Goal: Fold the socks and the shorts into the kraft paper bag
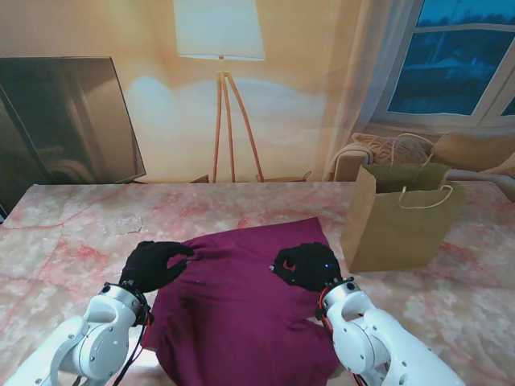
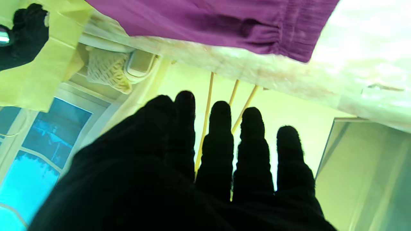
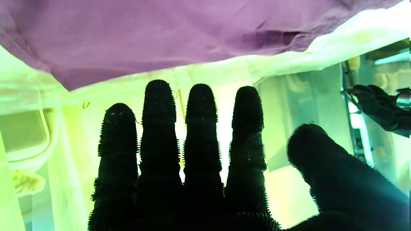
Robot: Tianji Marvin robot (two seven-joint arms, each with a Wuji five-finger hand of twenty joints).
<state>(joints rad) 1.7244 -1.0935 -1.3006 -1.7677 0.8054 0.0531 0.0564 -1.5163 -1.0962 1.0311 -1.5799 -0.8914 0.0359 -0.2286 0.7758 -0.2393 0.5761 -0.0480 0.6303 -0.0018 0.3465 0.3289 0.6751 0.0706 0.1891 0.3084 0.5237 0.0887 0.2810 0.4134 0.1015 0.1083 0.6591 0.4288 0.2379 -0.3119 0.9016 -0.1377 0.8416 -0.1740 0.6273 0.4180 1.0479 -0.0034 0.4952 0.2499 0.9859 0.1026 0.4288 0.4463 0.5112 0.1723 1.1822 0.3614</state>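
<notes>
Stand view: purple shorts point(image 1: 241, 305) spread in front of me, kraft paper bag point(image 1: 396, 217) upright to their right. Left hand point(image 1: 153, 264) and right hand point(image 1: 307, 265) sit over the shorts' far corners. Wrist views: both hands' fingers straight and apart, holding nothing.

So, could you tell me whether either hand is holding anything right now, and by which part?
Nothing is held. The left hand and right hand hover over the maroon shorts with fingers extended and apart, clear of the cloth.

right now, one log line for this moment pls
shorts: flat on table | left hand: open over left edge | right hand: open over right edge | kraft paper bag: upright, right
</notes>
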